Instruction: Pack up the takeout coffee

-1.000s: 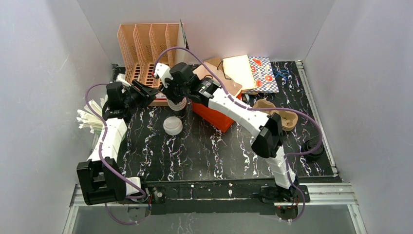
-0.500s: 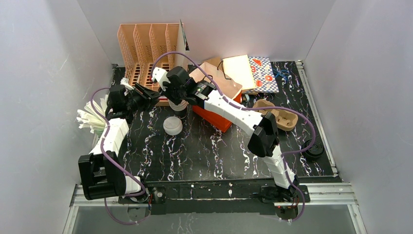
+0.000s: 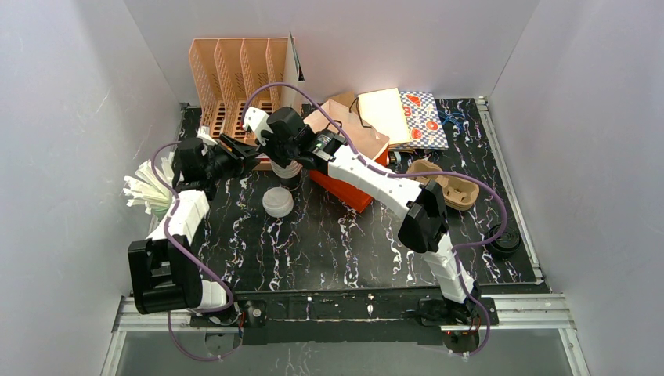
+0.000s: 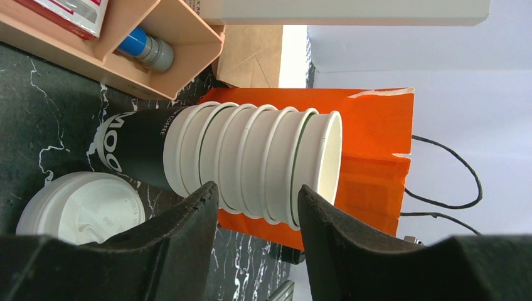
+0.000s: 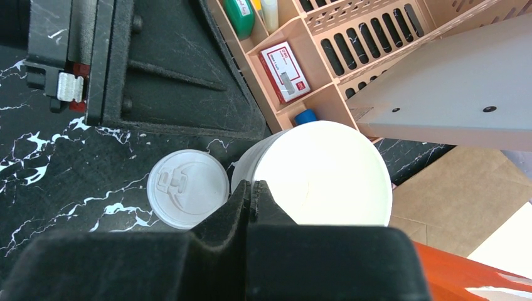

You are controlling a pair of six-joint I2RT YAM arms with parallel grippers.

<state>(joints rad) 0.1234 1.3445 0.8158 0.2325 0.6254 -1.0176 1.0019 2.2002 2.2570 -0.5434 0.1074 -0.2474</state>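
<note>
A small dark cup with a black lid (image 3: 503,239) stands near the table's right edge, far from both grippers. No cup with a white lid on it shows. A stack of lidless white cups (image 3: 288,170) stands at the back left, its lowest cup dark with white print (image 4: 135,153). My right gripper (image 5: 254,185) is shut on the rim of the top cup (image 5: 320,169), seen from above (image 3: 283,153). My left gripper (image 4: 257,191) is open, its fingers to either side of the stack's upper part (image 4: 251,160), at the stack's left (image 3: 244,150). A loose white lid (image 3: 277,202) lies in front.
An orange bag (image 3: 344,186) lies to the right of the stack. A peach desk organizer (image 3: 235,70) stands at the back left. A brown pulp cup carrier (image 3: 450,184) sits at the right, books (image 3: 407,110) at the back, white sticks (image 3: 145,188) at the left edge.
My left gripper has moved right, closer to the stack. My right gripper has closed on the rim of the top cup.
</note>
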